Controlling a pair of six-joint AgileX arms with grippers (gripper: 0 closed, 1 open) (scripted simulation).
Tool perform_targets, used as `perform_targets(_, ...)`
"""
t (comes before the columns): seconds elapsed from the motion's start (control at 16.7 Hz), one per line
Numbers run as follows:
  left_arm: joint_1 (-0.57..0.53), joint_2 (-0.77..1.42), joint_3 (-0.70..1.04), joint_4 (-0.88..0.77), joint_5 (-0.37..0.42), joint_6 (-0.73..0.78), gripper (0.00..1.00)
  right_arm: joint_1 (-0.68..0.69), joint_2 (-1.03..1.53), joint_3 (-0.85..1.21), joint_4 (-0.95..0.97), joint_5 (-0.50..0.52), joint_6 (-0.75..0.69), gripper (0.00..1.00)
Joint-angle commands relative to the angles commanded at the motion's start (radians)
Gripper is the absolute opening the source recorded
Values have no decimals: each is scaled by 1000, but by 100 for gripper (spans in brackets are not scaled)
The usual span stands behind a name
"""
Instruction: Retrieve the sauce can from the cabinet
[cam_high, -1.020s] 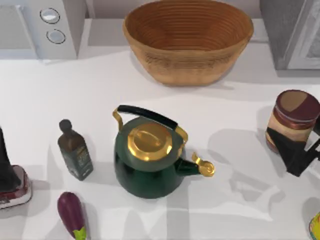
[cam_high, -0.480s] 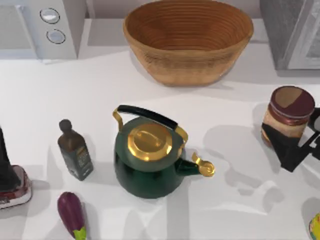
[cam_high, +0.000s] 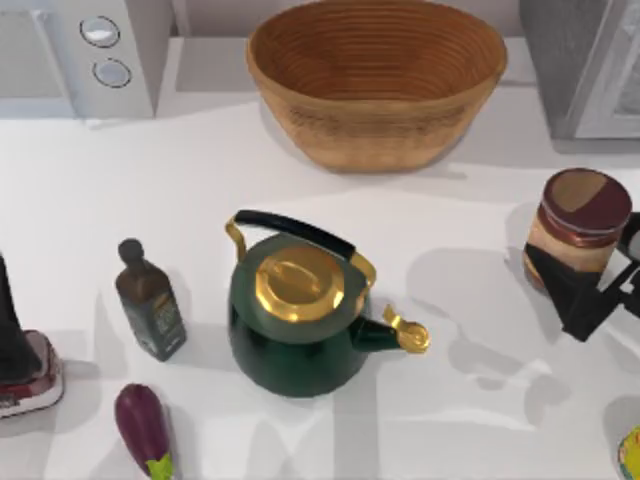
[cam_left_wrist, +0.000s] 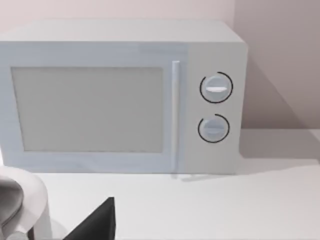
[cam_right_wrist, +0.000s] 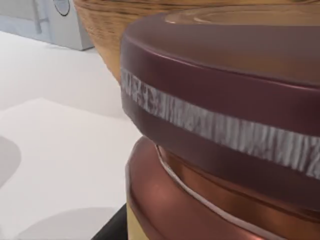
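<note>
Most of the open surface (cam_high: 200, 170) sat in a wide band between the far row and the middle stuff, so an end effector could've swept left to right there no problem. The green kettle (cam_high: 295, 320) hogged the center, spout poking right. The oil bottle (cam_high: 150, 300) and eggplant (cam_high: 145, 430) crowded the near left. The far side was walled off by the microwave (cam_high: 90, 50), basket (cam_high: 375, 80) and cabinet (cam_high: 585, 65). There was a decent gap between kettle spout and sauce can (cam_high: 578, 235) at the right edge.
</note>
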Motion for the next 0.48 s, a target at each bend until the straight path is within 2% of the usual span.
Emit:
perform_targets(0.12,0,0,0,0,0,0,100,0,0,0,0,0,0,98)
perform_targets(0.48,0,0,0,0,0,0,100,0,0,0,0,0,0,100)
